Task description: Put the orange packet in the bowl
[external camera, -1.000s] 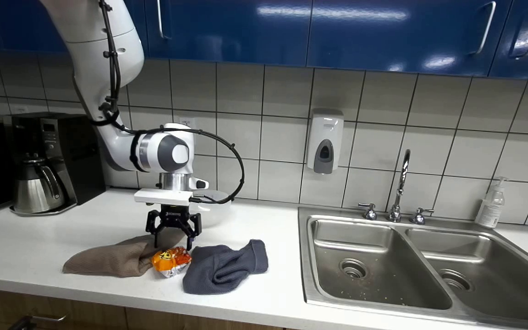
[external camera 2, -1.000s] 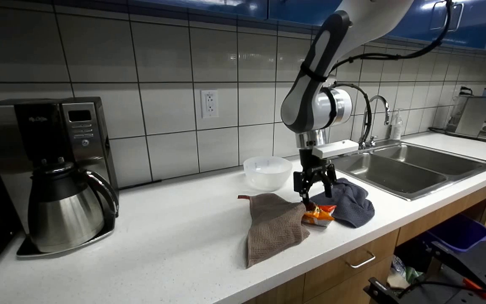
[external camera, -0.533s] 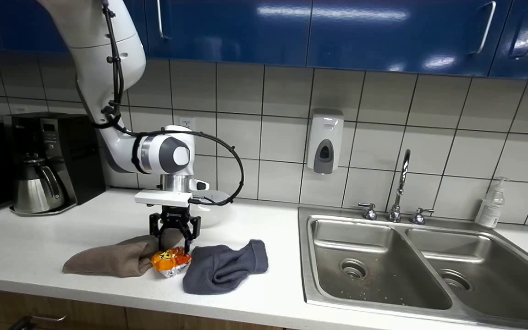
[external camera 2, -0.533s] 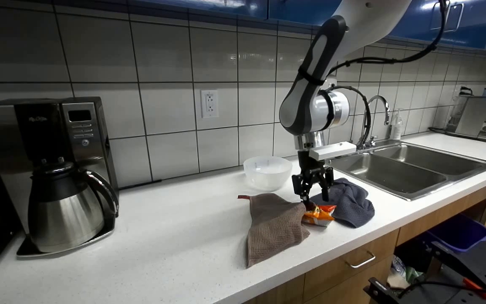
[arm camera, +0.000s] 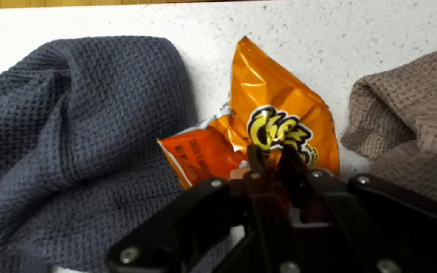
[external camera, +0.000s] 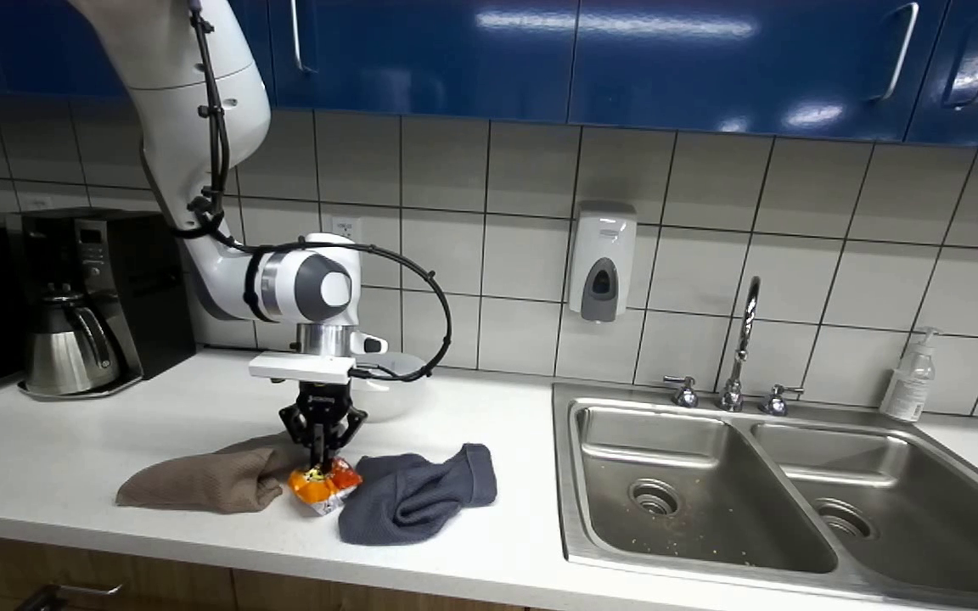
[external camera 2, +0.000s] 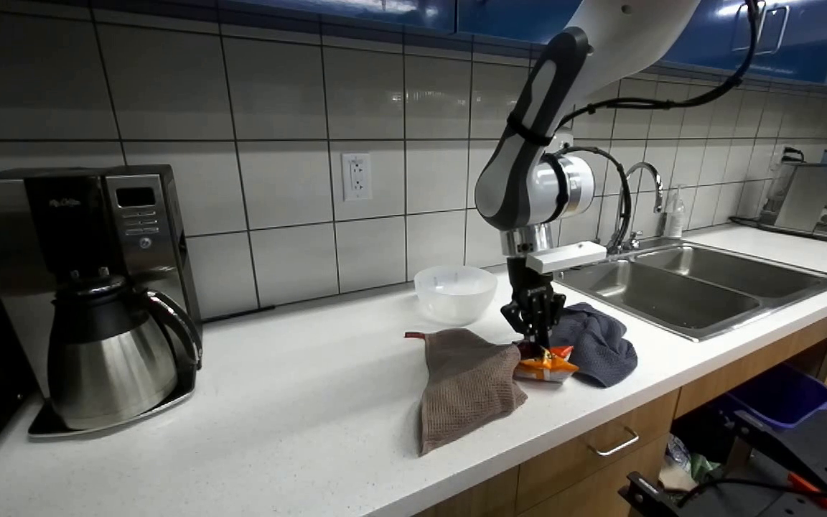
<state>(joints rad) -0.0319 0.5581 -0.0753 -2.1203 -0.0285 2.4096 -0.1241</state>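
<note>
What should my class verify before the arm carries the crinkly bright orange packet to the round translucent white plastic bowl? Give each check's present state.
1. Black tool shut on the orange packet: ok; it appears pinched.
2. Packet off the speckled white countertop: not ok; it appears to rest there.
3. Packet free of the crumpled dark blue-grey cloth: cannot tell; its red corner overlaps the cloth in the wrist view.
4. Packet free of the brown-grey woven cloth: cannot tell; the tool hides part.
5. Translucent bowl upright: ok; open side up.

The crinkled orange packet [arm camera: 266, 108] lies apart from the upright, translucent white bowl [external camera 2: 455, 300]
</note>
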